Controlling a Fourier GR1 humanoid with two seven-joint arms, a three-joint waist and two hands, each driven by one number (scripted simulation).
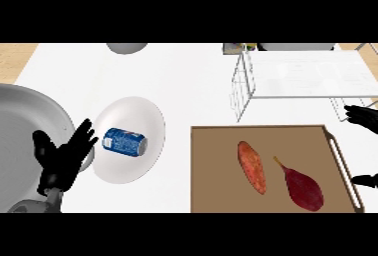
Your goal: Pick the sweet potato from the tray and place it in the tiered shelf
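A brown tray [214, 200] lies at the lower right. Two long root vegetables rest on it: an orange-red one [251, 166] near the middle and a dark red one with a thin tail [301, 186] to its right. Which of them is the sweet potato I cannot tell. The white wire tiered shelf [303, 75] stands just behind the tray. My right hand [362, 117] shows only at the right edge, open, fingers above the tray's right handle and thumb lower down; it touches neither vegetable. My left hand [63, 155] rests open at the left, fingers up.
A white plate [133, 112] left of the tray carries a blue can [124, 141] lying on its side. A large grey basin [22, 125] fills the left edge beside my left hand. A grey bowl [127, 47] sits at the far edge.
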